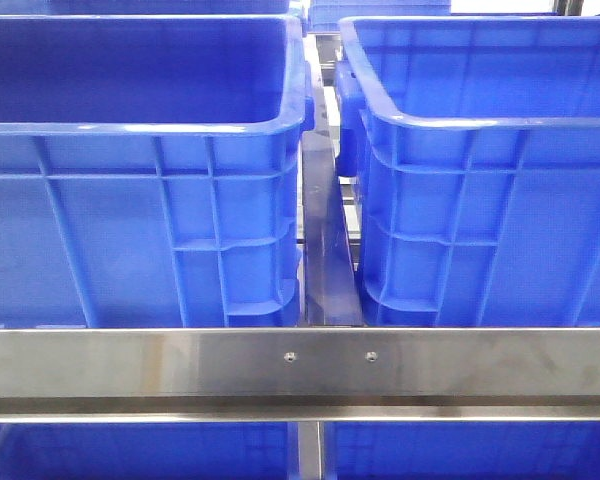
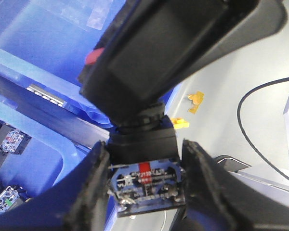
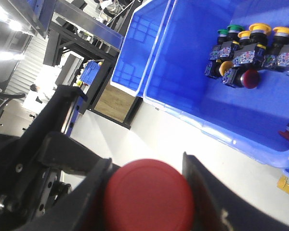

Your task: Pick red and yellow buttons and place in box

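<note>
A red button (image 3: 148, 195) with a domed cap is clamped between the fingers of the right gripper (image 3: 147, 192). Beyond it, a blue crate (image 3: 192, 115) is seen, in which a cluster of buttons (image 3: 250, 53) with yellow, green and dark red caps is held.

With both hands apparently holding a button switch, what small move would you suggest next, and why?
Probably carry the right hand over the open blue plastic crate and release. Its fingers flank a round red mushroom-head button, apparently gripped, and it hangs outside the crate's rim, over the pale surface. The left hand likewise clamps a black switch body with a blue labelled base, so it could follow.
</note>
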Available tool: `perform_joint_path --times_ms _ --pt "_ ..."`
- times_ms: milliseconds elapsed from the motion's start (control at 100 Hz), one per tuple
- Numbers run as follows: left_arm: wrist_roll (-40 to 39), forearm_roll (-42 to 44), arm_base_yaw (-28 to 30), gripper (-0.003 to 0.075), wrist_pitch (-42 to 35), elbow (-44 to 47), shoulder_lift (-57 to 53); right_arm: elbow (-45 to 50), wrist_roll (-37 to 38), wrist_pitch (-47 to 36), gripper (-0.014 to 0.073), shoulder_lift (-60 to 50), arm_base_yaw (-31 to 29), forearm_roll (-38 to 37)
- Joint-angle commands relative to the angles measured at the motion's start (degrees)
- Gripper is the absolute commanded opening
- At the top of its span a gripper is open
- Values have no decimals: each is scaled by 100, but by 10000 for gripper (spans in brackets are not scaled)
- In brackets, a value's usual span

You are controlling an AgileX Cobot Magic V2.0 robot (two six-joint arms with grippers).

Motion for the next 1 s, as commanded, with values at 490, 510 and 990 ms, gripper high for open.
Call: perform_joint_path --times_ms 490,510,990 --pt "-395 347 100 458 -243 -188 -161 -180 -254 -373 131 -97 -16 445" --pt "-395 335 131 458 -243 -188 -161 -180 -273 -416 131 -97 -16 445" --pt "-450 125 2062 458 -308 -46 -317 -180 -516 -1300 131 -97 -21 441"
